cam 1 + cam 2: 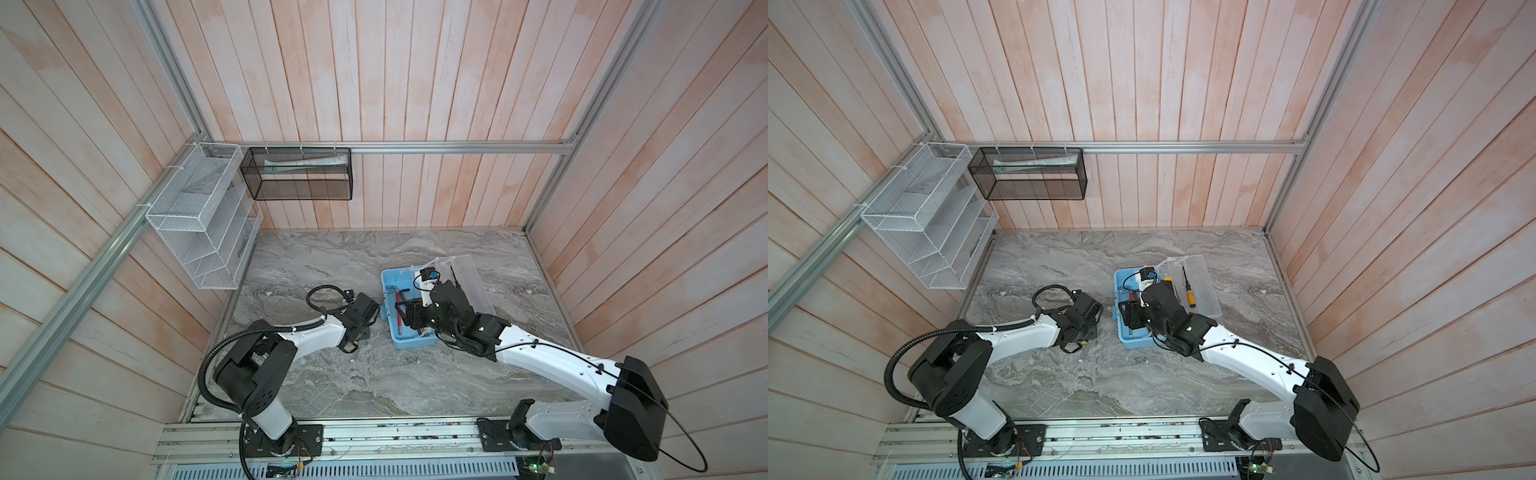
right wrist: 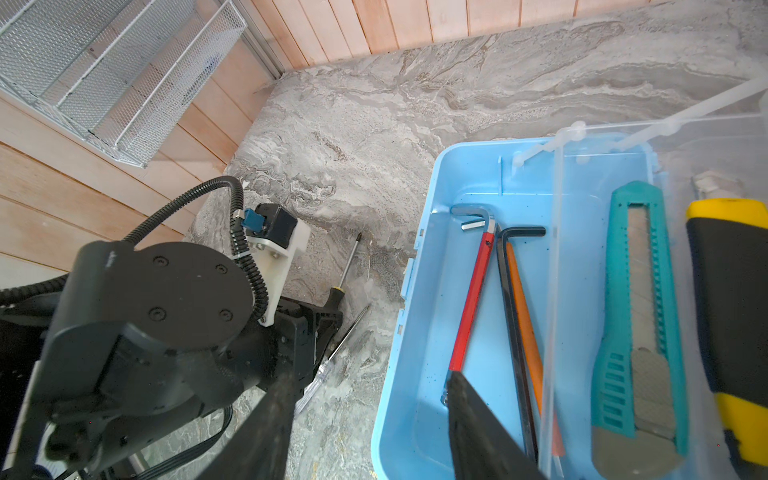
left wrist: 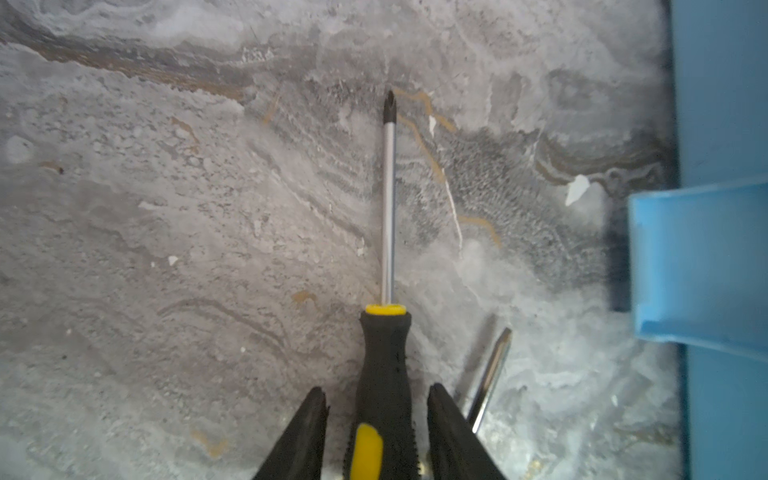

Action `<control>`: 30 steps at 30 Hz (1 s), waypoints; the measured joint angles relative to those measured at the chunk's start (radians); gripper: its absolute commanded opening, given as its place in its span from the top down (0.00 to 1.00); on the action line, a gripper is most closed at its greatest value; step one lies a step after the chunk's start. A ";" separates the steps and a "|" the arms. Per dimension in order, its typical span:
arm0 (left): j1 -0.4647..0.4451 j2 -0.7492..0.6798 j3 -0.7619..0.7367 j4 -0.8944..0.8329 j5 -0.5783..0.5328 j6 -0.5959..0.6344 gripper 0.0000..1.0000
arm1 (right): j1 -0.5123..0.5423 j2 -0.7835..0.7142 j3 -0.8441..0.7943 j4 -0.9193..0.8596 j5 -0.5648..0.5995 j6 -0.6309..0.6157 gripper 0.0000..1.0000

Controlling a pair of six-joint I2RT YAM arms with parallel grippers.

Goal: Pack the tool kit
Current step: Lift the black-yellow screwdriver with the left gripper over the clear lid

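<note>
Narrowly open, left end effector (image 3: 377,388) straddles the screwdriver (image 3: 384,345) handle; right end effector (image 2: 370,376) gapes above the toolbox (image 2: 419,353).

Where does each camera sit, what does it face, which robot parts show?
Top views: overhead, looking down on the table and blue box; left arm, right arm show.
Left wrist: left arm, looking past the left gripper along a black-yellow screwdriver.
Right wrist: right arm, looking into the box; right gripper, left arm show.
Both wrists share that screwdriver.
</note>
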 measured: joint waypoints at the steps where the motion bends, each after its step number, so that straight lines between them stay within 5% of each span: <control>1: 0.001 0.005 0.000 0.002 0.002 0.000 0.61 | -0.003 0.000 -0.003 0.001 -0.002 0.000 0.42; 13: 0.005 0.008 0.000 0.013 0.003 -0.003 0.80 | -0.064 -0.001 -0.031 0.029 -0.040 0.003 0.42; 20: 0.008 0.005 0.001 0.011 0.000 -0.007 1.00 | -0.094 -0.003 -0.041 0.036 -0.061 0.003 0.42; 30: 0.019 -0.083 0.083 -0.095 -0.049 0.019 1.00 | -0.189 -0.062 -0.042 0.044 -0.112 0.000 0.42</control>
